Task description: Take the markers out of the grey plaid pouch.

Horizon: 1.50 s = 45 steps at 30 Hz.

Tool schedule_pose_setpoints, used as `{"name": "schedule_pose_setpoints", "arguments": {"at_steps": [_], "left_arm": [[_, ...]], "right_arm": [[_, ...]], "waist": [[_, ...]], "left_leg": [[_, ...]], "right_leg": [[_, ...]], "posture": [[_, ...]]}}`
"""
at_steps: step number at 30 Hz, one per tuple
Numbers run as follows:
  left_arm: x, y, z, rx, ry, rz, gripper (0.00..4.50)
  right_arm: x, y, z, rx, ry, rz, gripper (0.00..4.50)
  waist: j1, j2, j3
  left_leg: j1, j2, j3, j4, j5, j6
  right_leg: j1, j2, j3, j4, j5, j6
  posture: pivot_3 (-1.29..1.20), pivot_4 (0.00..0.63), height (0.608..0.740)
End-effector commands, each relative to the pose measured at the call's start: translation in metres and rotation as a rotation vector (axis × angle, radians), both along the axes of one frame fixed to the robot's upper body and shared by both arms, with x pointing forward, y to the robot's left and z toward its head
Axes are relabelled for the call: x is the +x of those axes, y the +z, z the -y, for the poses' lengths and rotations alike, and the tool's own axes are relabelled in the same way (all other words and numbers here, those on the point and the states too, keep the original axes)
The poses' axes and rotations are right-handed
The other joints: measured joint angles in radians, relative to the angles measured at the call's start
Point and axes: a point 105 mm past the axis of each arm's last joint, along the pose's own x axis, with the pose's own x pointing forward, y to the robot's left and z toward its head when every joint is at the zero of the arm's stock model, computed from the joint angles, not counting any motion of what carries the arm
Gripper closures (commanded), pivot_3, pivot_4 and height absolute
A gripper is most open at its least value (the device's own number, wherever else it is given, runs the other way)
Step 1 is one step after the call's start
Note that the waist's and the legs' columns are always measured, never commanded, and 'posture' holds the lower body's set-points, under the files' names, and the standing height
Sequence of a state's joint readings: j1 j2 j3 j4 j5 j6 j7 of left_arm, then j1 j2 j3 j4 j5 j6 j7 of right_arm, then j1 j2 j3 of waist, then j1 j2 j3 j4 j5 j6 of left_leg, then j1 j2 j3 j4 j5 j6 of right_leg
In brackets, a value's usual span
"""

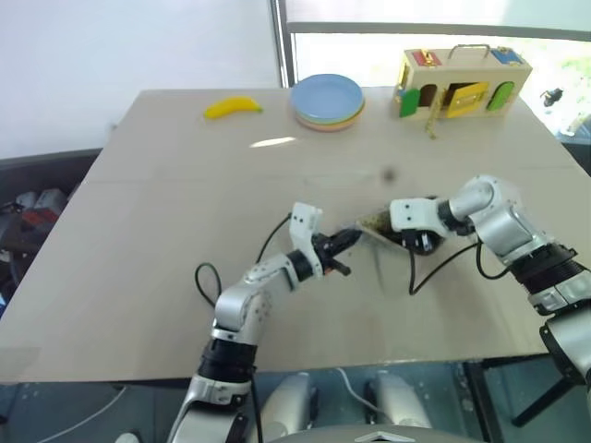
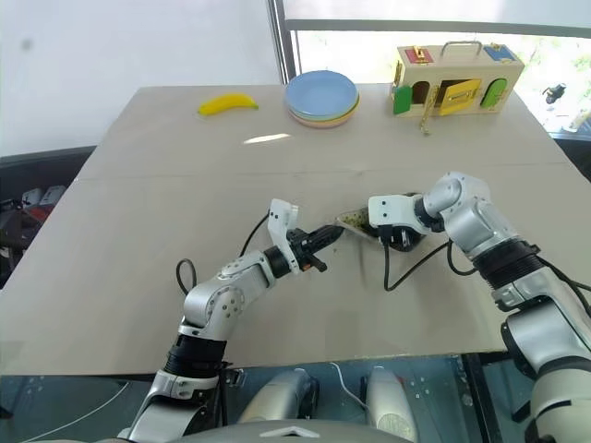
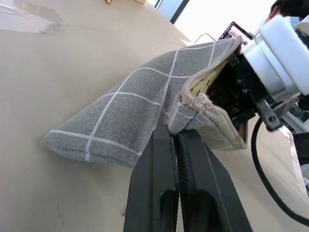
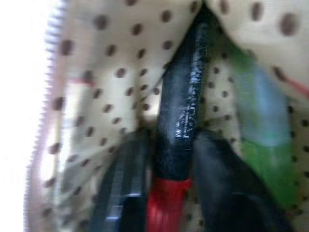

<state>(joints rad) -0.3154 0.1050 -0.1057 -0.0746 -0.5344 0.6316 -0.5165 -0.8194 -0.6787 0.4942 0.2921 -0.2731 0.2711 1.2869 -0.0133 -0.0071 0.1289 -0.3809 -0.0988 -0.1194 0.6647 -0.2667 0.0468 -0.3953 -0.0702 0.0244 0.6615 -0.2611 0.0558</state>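
The grey plaid pouch (image 3: 120, 121) lies on the table with its mouth lifted, and in the left eye view the pouch (image 1: 377, 224) sits between my two hands. My left gripper (image 3: 176, 133) is shut on the pouch's zipper edge. My right gripper (image 4: 171, 140) reaches down into the open mouth, against the cream, brown-dotted lining. Its two black fingers (image 4: 120, 188) press on either side of a black marker with a red end (image 4: 181, 106). A second marker with a green part (image 4: 265, 164) lies beside it inside the pouch.
At the far side of the tan table (image 1: 166, 231) lie a yellow banana (image 1: 233, 107), a stack of coloured plates (image 1: 328, 100) and a wooden toy box with latches (image 1: 462, 81). Black cables loop from both wrists onto the table.
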Motion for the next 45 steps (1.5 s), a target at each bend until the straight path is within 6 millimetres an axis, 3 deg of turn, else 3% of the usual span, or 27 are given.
{"name": "schedule_pose_setpoints", "arguments": {"at_steps": [1, 11, 17, 20, 23, 27, 34, 37, 41, 45], "left_arm": [[0.003, 0.006, -0.005, -0.015, 0.026, 0.023, 4.50], [0.009, 0.012, -0.010, 0.000, 0.063, 0.073, 4.50], [0.020, 0.026, -0.017, 0.041, 0.119, 0.178, 4.50], [0.025, 0.039, -0.019, 0.070, 0.145, 0.262, 4.50], [0.026, 0.056, -0.016, 0.072, 0.148, 0.347, 4.50], [0.020, 0.073, -0.003, 0.079, 0.101, 0.436, 4.50], [0.024, 0.103, 0.002, 0.035, 0.157, 0.506, 4.50], [0.031, 0.108, -0.003, 0.025, 0.214, 0.498, 4.50], [0.035, 0.109, -0.009, 0.029, 0.259, 0.501, 4.50], [0.034, 0.097, -0.011, 0.069, 0.249, 0.491, 4.50]], "right_arm": [[-0.001, -0.004, 0.011, -0.038, -0.029, 0.003, 4.10], [-0.008, 0.071, 0.012, 0.021, -0.018, 0.203, 4.10], [-0.027, 0.108, 0.004, 0.141, -0.040, 0.242, 4.10], [-0.030, 0.109, 0.006, 0.158, -0.073, 0.241, 4.10], [-0.026, 0.093, 0.007, 0.102, -0.080, 0.271, 4.10], [-0.014, 0.077, 0.000, 0.044, -0.072, 0.373, 4.10], [-0.015, 0.063, -0.018, 0.042, 0.036, 0.434, 4.10], [-0.019, 0.064, -0.027, 0.066, 0.146, 0.474, 4.10], [-0.024, 0.058, -0.021, 0.072, 0.180, 0.428, 4.10], [-0.008, 0.077, -0.016, 0.096, 0.120, 0.541, 4.10]], "waist": [[0.001, 0.000, 0.000], [0.010, 0.001, 0.002], [0.016, 0.001, 0.002], [0.019, 0.001, 0.002], [0.026, 0.001, 0.002], [0.026, 0.001, 0.002], [0.027, 0.000, 0.003], [0.026, 0.000, 0.003], [0.026, 0.000, 0.003], [0.024, 0.000, 0.003]], "left_leg": [[0.000, 0.000, 0.000, 0.000, 0.000, 0.000], [-0.013, 0.000, -0.001, 0.000, 0.000, 0.000], [-0.019, 0.000, -0.001, 0.001, 0.000, 0.000], [-0.019, 0.000, -0.001, 0.001, 0.000, 0.000], [-0.019, 0.000, -0.001, 0.001, 0.000, 0.000], [-0.019, 0.000, -0.001, 0.001, 0.000, 0.000], [-0.019, -0.001, -0.001, 0.001, 0.000, 0.000], [-0.019, -0.001, -0.001, 0.001, 0.000, 0.000], [-0.019, 0.000, -0.001, 0.001, 0.000, 0.000], [-0.018, 0.000, 0.000, 0.001, 0.000, 0.000]], "right_leg": [[0.000, 0.000, 0.000, 0.000, 0.000, 0.000], [-0.011, -0.001, -0.001, 0.000, 0.000, 0.000], [-0.016, -0.001, -0.001, -0.001, 0.000, 0.000], [-0.016, -0.001, -0.001, -0.001, 0.000, 0.000], [-0.016, -0.001, -0.001, -0.001, 0.000, 0.000], [-0.016, -0.001, -0.001, -0.001, 0.000, 0.000], [-0.017, -0.001, -0.001, 0.000, 0.000, 0.000], [-0.016, 0.000, -0.001, 0.000, 0.000, 0.000], [-0.017, 0.000, -0.001, 0.000, 0.000, 0.000], [-0.016, 0.000, -0.001, 0.000, 0.000, 0.000]], "posture": [[0.00, 0.150, 0.740], [0.00, 0.150, 0.740], [0.00, 0.150, 0.740], [0.00, 0.150, 0.740], [0.00, 0.150, 0.740], [0.00, 0.150, 0.740], [0.00, 0.150, 0.740], [0.00, 0.150, 0.740], [0.00, 0.150, 0.740], [0.00, 0.150, 0.740]]}}
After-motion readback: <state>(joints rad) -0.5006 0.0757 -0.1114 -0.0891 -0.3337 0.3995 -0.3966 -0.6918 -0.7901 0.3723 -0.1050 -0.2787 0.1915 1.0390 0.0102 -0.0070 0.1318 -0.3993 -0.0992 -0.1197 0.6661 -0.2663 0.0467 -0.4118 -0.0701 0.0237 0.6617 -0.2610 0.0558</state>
